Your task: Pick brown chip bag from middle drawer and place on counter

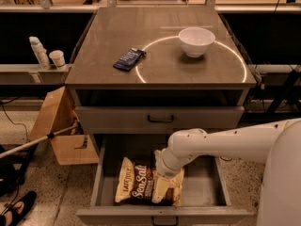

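The brown chip bag (137, 182) lies flat on the grey floor of the open middle drawer (103, 173), left of centre. My white arm reaches in from the right and bends down into the drawer. My gripper (161, 192) is down on the right end of the bag, its pale tip over the bag's brown part. The counter (164, 69) with its thin white circle is above.
A white bowl (196, 41) and a small dark blue packet (129, 59) sit on the counter. A closed drawer front with a black handle (160, 119) is above the open drawer. A cardboard box (61, 126) and a white pole stand on the floor at left.
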`<state>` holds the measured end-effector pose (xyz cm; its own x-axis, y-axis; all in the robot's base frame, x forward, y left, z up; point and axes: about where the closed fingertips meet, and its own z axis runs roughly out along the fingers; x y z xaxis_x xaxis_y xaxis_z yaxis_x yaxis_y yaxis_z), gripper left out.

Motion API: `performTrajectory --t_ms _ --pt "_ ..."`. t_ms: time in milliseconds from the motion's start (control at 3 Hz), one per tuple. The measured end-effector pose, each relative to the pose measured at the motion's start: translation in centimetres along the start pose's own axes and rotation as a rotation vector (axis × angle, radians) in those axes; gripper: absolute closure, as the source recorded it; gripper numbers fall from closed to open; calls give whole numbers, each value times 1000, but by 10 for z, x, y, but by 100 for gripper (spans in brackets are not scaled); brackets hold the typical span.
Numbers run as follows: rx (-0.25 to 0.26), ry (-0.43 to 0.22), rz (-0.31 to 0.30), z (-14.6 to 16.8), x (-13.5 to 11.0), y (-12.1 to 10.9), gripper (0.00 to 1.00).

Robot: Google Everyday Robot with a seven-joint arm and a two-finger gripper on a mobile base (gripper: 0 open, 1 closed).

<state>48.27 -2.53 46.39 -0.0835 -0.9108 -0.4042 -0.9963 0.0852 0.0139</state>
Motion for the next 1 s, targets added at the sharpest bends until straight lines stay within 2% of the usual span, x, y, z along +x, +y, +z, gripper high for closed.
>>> performTrajectory --t_ms 333,667,1000 --pt "-8 14 -7 12 -3 -2 0" --pt "7 42 3 25 -7 -5 0" --pt "59 86 17 34 -5 -9 0"
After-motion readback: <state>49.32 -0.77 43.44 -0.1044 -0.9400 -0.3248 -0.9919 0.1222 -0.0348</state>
